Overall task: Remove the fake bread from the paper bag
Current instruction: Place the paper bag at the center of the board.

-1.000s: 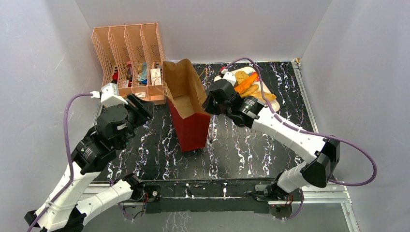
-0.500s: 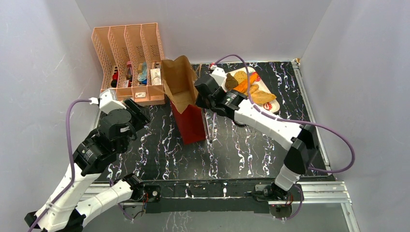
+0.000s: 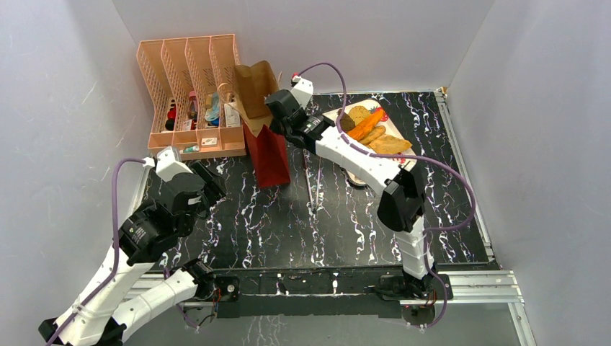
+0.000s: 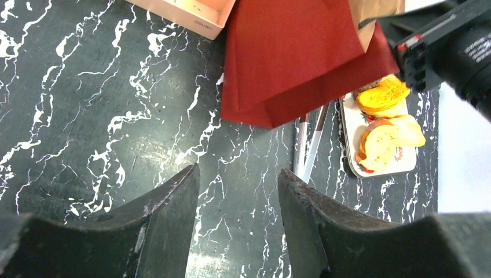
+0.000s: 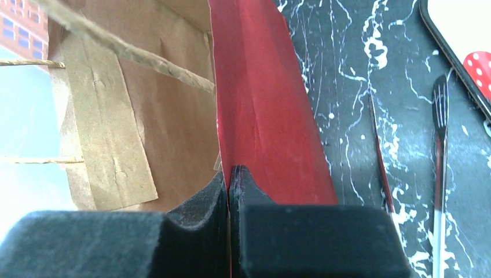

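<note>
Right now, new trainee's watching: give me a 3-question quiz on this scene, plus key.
1. True or false: the right gripper is shut on the bag's edge.
2. Short answer: what does the left gripper hold?
3. Pick one: the visible bread lies A) on the plate to the right of the bag, B) in the left gripper, C) in the right gripper.

Key
1. True.
2. Nothing; its jaws stand open and empty.
3. A.
</note>
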